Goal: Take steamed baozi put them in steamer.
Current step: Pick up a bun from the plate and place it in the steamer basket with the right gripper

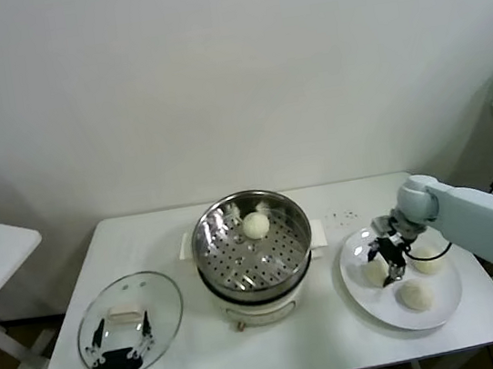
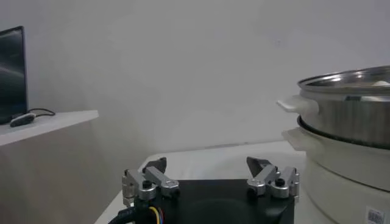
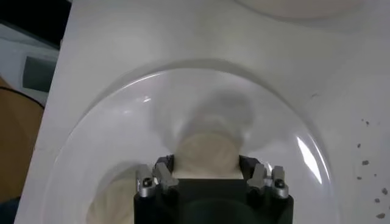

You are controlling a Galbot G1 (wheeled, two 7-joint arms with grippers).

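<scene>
One baozi [image 1: 255, 225] sits in the steamer [image 1: 207, 245], frame centre; three remain on the plate [image 1: 447, 306], lower right, where the right gripper [image 1: 394, 260] has its jaws clenched on a baozi [image 3: 209, 155]. The left gripper [image 1: 120, 342], lower left, is idle with jaws released.

Shiny steel steamer [image 1: 252, 248], glass lid [image 1: 130, 322]

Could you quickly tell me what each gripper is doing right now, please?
Left gripper: open, empty, near the glass lid.
Right gripper: shut on a baozi on the plate.
</scene>
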